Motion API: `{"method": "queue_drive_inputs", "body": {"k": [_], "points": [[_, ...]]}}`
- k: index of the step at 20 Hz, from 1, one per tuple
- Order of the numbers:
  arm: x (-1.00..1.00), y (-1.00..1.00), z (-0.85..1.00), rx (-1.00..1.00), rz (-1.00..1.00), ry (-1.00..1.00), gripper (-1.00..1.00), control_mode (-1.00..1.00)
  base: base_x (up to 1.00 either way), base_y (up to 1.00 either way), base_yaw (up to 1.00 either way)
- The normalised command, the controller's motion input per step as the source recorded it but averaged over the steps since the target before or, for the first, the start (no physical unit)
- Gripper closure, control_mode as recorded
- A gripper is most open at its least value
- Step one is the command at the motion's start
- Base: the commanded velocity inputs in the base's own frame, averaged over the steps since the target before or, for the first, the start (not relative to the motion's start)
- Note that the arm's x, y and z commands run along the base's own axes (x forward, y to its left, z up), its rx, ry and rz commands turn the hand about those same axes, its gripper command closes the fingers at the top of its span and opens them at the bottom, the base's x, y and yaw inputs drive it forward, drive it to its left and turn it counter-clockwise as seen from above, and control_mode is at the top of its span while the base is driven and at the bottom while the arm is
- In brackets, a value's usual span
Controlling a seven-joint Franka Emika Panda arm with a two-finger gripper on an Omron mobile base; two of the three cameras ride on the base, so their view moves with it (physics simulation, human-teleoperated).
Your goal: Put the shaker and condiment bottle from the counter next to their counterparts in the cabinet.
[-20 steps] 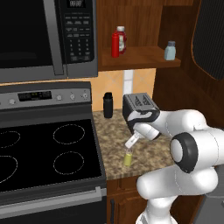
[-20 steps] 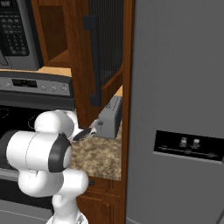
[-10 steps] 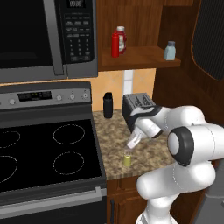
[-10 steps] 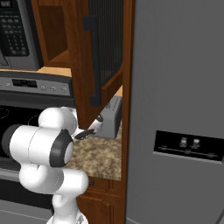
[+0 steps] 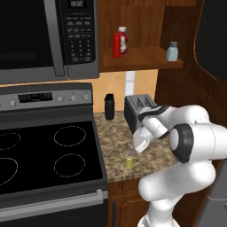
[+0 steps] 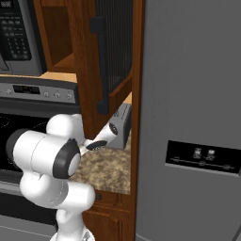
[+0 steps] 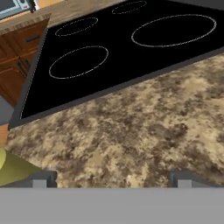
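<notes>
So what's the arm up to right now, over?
Gripper open, holding nothing, low over the counter. Shaker upright near the counter's front edge, just off one fingertip. Nothing in the way.

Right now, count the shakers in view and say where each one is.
2. A yellow-green shaker stands on the counter near its front edge, below the gripper. A pale blue shaker stands on the cabinet shelf. Others may be hidden.

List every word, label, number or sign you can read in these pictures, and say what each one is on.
None can be read.
Microwave keypad: rows of pale button marks, too small.
Microwave display: pale digits, blurred.
Stove control panel: a pale display strip, blurred.
Red ketchup bottle in the cabinet: a white label, no legible print.
Fridge dispenser panel: two small pale icons, not legible.
</notes>
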Motion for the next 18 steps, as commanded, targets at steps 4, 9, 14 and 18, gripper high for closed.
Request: {"method": "queue_drive_inputs", "body": {"k": [4,9,14,18], "points": [[0.05,-0.24,0.0,0.13,0.24,0.0,-1.0,-1.0,0.0,0.0,0.0],[0.04,-0.13,0.0,0.13,0.22,0.0,-1.0,-1.0,0.0,0.0,0.0],[0.01,-0.01,0.0,0.11,0.19,0.0,-1.0,-1.0,0.0,0.0,0.0],[0.0,0.0,0.0,0.07,0.14,0.0,-1.0,-1.0,0.0,0.0,0.0]]}}
